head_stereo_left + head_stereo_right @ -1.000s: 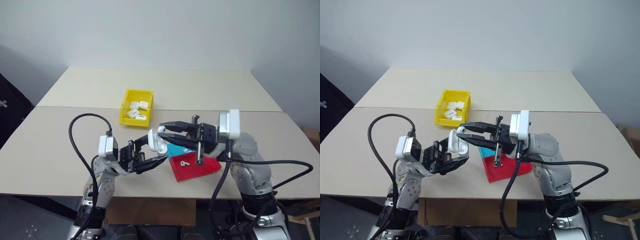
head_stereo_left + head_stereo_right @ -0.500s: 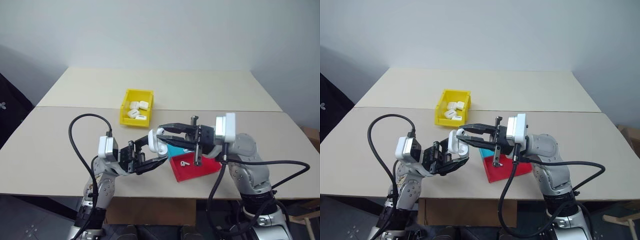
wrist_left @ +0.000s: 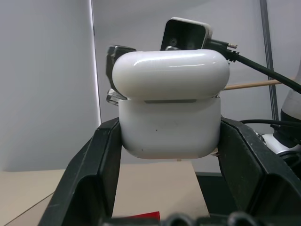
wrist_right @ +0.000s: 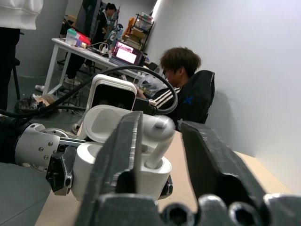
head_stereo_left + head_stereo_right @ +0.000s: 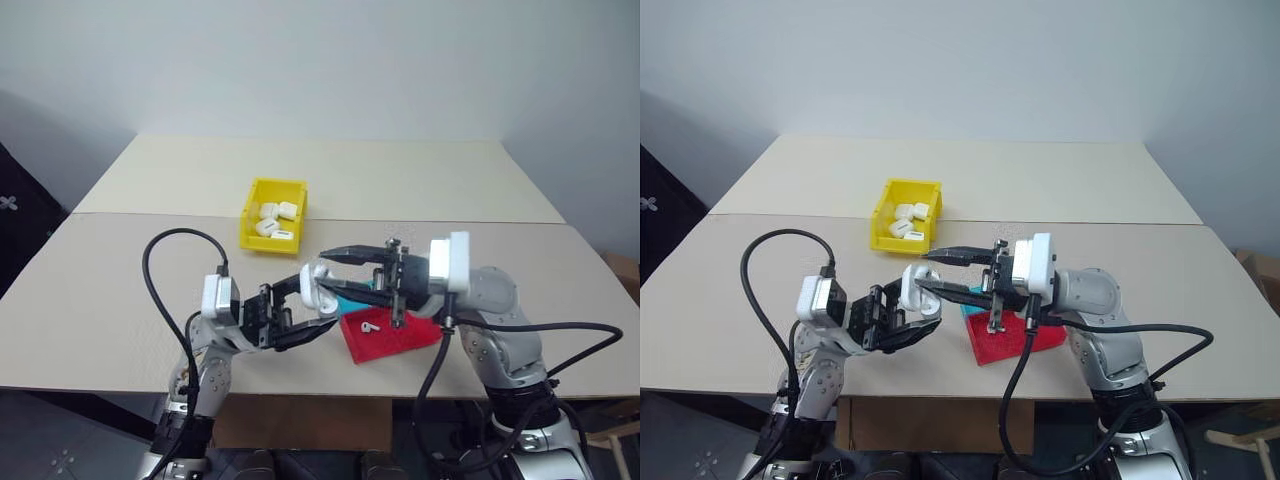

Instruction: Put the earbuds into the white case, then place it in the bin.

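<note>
My left gripper (image 5: 315, 305) is shut on the white case (image 5: 318, 285), held above the table's front edge with its lid flipped up (image 3: 170, 74). My right gripper (image 5: 325, 273) reaches in from the right, its fingers apart above and below the case's open mouth. One earbud (image 4: 159, 136) stands stem-down in the case between those fingers (image 4: 127, 141), with a gap on one side. A second earbud (image 5: 370, 326) lies on the red tray (image 5: 400, 338). The yellow bin (image 5: 250, 215) stands further back on the left.
Several white cases (image 5: 272, 222) lie in the yellow bin. A blue tray (image 5: 347, 300) peeks out behind the red one. Black cables loop beside both arms. A person (image 4: 181, 80) sits in the background of the right wrist view.
My right gripper's fingers have spread apart at the case's mouth, letting go of the earbud now standing in the case. Both hands have otherwise stayed put.
</note>
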Available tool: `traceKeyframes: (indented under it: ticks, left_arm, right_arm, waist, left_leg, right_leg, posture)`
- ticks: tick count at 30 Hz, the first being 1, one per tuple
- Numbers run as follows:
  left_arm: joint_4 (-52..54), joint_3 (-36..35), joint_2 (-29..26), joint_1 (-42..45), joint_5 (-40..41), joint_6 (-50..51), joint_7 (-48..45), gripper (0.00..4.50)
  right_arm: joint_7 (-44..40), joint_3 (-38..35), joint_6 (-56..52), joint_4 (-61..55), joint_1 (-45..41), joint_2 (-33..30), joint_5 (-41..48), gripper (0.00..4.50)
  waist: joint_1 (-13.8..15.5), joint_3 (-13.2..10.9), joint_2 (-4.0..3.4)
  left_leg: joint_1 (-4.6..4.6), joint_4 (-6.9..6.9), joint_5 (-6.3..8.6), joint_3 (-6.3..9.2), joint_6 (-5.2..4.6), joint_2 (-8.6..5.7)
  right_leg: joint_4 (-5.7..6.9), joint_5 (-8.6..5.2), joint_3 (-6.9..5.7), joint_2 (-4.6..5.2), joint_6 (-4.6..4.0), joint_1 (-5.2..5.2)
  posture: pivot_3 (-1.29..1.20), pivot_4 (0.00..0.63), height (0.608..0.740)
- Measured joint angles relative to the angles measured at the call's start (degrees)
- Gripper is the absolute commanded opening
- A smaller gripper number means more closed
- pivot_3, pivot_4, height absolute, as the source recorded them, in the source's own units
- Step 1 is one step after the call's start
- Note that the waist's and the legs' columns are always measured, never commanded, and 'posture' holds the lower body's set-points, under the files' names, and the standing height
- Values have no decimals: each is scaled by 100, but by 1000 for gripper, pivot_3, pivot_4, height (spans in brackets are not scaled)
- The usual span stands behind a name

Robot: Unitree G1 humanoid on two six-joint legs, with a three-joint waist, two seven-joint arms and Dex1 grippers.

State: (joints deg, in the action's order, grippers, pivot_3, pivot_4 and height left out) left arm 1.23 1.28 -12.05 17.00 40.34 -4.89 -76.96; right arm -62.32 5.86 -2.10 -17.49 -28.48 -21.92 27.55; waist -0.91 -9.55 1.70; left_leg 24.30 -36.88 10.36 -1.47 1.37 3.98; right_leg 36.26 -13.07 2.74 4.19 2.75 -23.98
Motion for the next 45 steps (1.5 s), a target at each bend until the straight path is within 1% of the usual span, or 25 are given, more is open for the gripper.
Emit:
traceKeyframes:
  ticks: [8,11,13,15,16,17,18,19,21,23,24,26,29,31,35,41,45]
  left_arm:
    - [-101,1,12,1,-107,-30,-57,2764]
    - [-182,-37,-75,17,-196,-169,-161,2764]
    - [-306,-119,-314,13,-213,-299,-383,2764]
    - [-485,-257,-577,-21,-260,-525,-633,2764]
    - [-559,-336,-678,-90,-297,-662,-735,2764]
    - [-609,-412,-770,-224,-331,-793,-807,2764]
    - [-660,-472,-826,-348,-363,-895,-849,2764]
    - [-683,-531,-866,-486,-399,-955,-868,2764]
    - [-681,-611,-895,-728,-434,-1040,-843,2764]
    - [-607,-653,-889,-933,-442,-1148,-746,2764]
    - [-526,-662,-872,-1025,-446,-1152,-686,2764]
    - [-227,-653,-831,-1279,-455,-1150,-460,2764]
    - [64,-619,-750,-1488,-500,-1160,-191,2764]
    - [165,-604,-685,-1602,-580,-1183,6,2764]
    - [393,-452,-562,-1802,-719,-1228,295,2764]
    - [614,-367,-535,-1980,-839,-1261,635,2764]
    - [691,-368,-573,-2036,-872,-1271,754,2764]
  right_arm:
    - [-34,55,167,-3,20,-182,-103,2603]
    - [-53,20,-225,-25,-53,-497,90,2603]
    - [54,-73,-1016,-23,-391,-1004,314,2603]
    - [36,-168,-1723,108,-956,-1537,379,2603]
    - [-57,-87,-2035,339,-1334,-1834,283,2603]
    - [-206,133,-2305,672,-1782,-2172,44,2603]
    - [-318,276,-2478,987,-2078,-2403,-195,2603]
    - [-430,407,-2559,1264,-2304,-2518,-432,2603]
    - [-712,979,-2397,1902,-2721,-2582,-1111,2603]
    - [-1013,1627,-2060,2543,-3042,-2444,-1782,2603]
    - [-1111,1895,-1889,2805,-3165,-2350,-2085,2603]
    - [-1342,2500,-1298,3472,-3536,-2090,-2784,2603]
    - [-1714,2927,-243,4229,-3842,-1785,-3377,2603]
    - [-1903,3108,20,4647,-4039,-1562,-3694,2603]
    - [-2132,3276,26,5207,-4274,-1100,-4116,2603]
    - [-2154,3420,-353,5938,-4330,-487,-4720,2603]
    - [-2168,3420,-514,6086,-4330,-402,-4933,2603]
  waist:
    - [11,0,0]
    - [12,0,0]
    - [-7,0,0]
    - [-22,0,-1]
    - [-30,0,-2]
    - [-45,1,-5]
    - [-42,1,-4]
    - [-30,1,-4]
    - [-28,1,-4]
    - [-27,1,-5]
    - [-24,0,-5]
    - [-38,-1,-7]
    - [-10,-1,-8]
    - [4,-2,-9]
    - [2,-1,-9]
    - [1,-1,-10]
    - [10,-2,-11]
  left_leg:
    - [1,0,0,0,0,-1]
    - [2,0,0,-1,0,-1]
    - [3,1,0,-6,0,0]
    - [-2,3,0,-6,-1,2]
    - [-1,6,0,-7,-1,2]
    - [-2,6,0,-12,-1,3]
    - [-1,8,0,-12,-1,3]
    - [1,10,1,-12,-1,4]
    - [6,13,3,-16,-4,4]
    - [10,13,3,-17,-4,4]
    - [14,13,3,-17,-4,4]
    - [15,12,3,-18,-4,4]
    - [14,12,2,-18,-4,4]
    - [14,11,2,-21,-3,3]
    - [11,11,2,-21,-3,5]
    - [9,11,2,-21,-3,6]
    - [10,11,2,-21,-3,6]
  right_leg:
    - [-2,0,0,1,0,1]
    - [-2,3,0,3,-5,0]
    - [-1,8,3,2,-13,-7]
    - [1,4,3,0,-20,-9]
    - [-2,-1,4,1,-30,-9]
    - [-3,-16,6,3,-56,-13]
    - [-4,-19,5,4,-61,-14]
    - [-8,-21,4,4,-63,-15]
    - [-6,-22,5,5,-61,-20]
    - [-3,-15,5,6,-46,-25]
    - [-3,-2,5,5,-24,-29]
    - [-1,0,6,5,-21,-31]
    - [-1,1,5,5,-20,-29]
    - [-2,2,5,7,-19,-27]
    - [3,3,5,4,-20,-27]
    - [6,4,5,4,-22,-28]
    - [6,3,4,4,-22,-28]
  posture:
    - [0,150,740]
    - [0,150,740]
    - [0,150,740]
    - [0,150,740]
    - [0,150,740]
    - [0,150,740]
    - [0,150,740]
    - [0,150,740]
    - [0,150,740]
    - [0,150,740]
    - [0,150,740]
    - [0,150,740]
    - [0,150,740]
    - [0,150,740]
    - [0,150,740]
    - [0,150,740]
    - [0,150,740]
